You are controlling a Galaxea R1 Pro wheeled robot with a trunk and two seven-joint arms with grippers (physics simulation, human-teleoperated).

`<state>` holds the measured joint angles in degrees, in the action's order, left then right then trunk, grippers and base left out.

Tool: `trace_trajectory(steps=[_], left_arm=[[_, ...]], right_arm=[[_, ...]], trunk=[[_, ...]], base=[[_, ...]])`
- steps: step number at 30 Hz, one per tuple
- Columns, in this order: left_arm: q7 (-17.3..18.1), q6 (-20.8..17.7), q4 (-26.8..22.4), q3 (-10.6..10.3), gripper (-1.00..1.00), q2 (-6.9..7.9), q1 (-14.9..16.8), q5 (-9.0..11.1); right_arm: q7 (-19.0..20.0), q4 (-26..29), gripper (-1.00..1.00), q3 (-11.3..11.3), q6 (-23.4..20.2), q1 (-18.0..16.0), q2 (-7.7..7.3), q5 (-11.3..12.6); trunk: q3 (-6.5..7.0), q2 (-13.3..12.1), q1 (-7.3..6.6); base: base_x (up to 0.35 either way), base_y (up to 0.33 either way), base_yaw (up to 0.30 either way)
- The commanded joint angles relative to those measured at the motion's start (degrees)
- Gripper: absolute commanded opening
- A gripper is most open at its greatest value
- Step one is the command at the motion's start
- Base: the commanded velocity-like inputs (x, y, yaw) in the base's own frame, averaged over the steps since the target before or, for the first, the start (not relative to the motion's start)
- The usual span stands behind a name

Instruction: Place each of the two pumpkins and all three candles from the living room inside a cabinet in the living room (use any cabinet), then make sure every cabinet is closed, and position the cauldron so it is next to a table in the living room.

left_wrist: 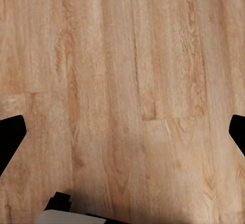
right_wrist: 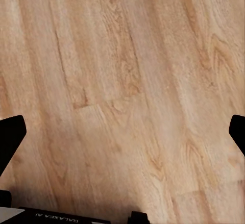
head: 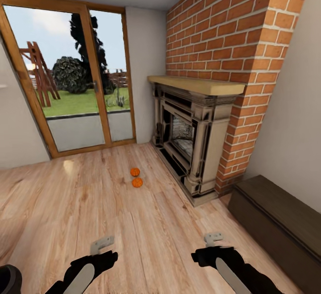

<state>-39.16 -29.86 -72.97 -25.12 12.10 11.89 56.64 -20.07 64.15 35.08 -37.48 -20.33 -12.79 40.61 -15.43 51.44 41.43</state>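
Both jaws wide apart, empty, above bare floor (head: 89, 204); two pumpkins (head: 136, 177) beside fireplace (head: 191, 138), cabinet (head: 278, 222) shut.

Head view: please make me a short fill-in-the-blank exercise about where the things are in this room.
1. The two pumpkins lie on the wooden ____.
2. The fireplace is set in a wall of red ____.
3. The dark cabinet stands on the robot's ____ side.
4. The left tool and right tool each hold ____.

Missing words: floor; brick; right; nothing
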Motion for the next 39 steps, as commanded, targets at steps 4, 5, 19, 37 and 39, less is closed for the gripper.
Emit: trace_trajectory(steps=[4,5,19,37,39], left_arm=[[-0.5,0.0,0.2,-0.2,1.0,0.08,0.1,0.5],[-0.5,0.1,0.3,-0.1,1.0,0.1,0.1,0.5],[-0.4,0.1,1.7,-0.1,1.0,0.12,0.1,0.2],[-0.4,0.1,1.7,-0.1,1.0,0.25,0.1,0.2],[-0.4,0.1,1.7,-0.1,1.0,0.23,0.1,0.2]], right_arm=[[-0.5,-0.8,1.0,0.1,0.0,0.0,1.04,-0.5],[-0.5,-1.0,1.0,0.1,0.0,0.0,1.16,-0.6],[-0.1,-1.0,1.0,0.4,1.4,-0.1,1.28,-2.9],[-0.5,-1.4,1.0,0.3,1.4,-0.1,1.37,-3.0],[-0.6,-1.5,1.0,0.3,1.4,-0.1,1.38,-3.0]], trunk=[[-0.27,0.1,0.01],[-0.32,0.1,0.01],[-0.46,0.1,0.01],[-0.47,0.1,0.01],[-0.47,0.1,0.01]], base=[[0.0,0.0,0.246],[0.0,0.0,0.246],[0.156,0.081,0.056],[0.062,0.003,0.055],[0.269,0.0,0.267]])
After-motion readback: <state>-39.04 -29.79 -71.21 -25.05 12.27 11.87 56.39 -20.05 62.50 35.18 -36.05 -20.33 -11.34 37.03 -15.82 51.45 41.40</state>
